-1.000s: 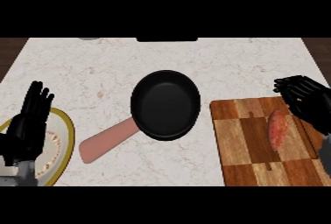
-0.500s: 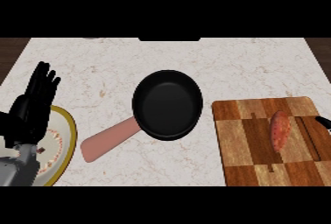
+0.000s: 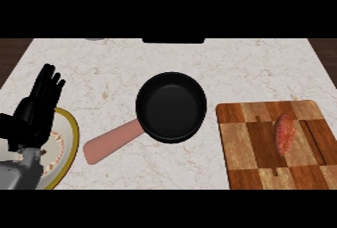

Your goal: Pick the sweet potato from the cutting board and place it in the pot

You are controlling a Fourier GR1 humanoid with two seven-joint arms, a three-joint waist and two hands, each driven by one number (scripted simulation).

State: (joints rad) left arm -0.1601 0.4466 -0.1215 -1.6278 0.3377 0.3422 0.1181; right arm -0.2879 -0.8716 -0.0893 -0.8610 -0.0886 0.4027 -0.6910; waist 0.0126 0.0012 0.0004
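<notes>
My left hand (image 3: 38, 103) rests open by the plate (image 3: 71, 133), holding nothing. Sweet potato (image 3: 285, 133) lies on the cutting board (image 3: 250, 147), pot (image 3: 171, 107) beside it.

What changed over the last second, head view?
The right hand, which hung over the cutting board beside the sweet potato, pulled away to the right and is now out of view, having taken nothing. The left hand, open with fingers up, rose a little over the plate. Sweet potato, pan and board stayed put.

head view, steeply down, counter (image 3: 263, 67)
</notes>
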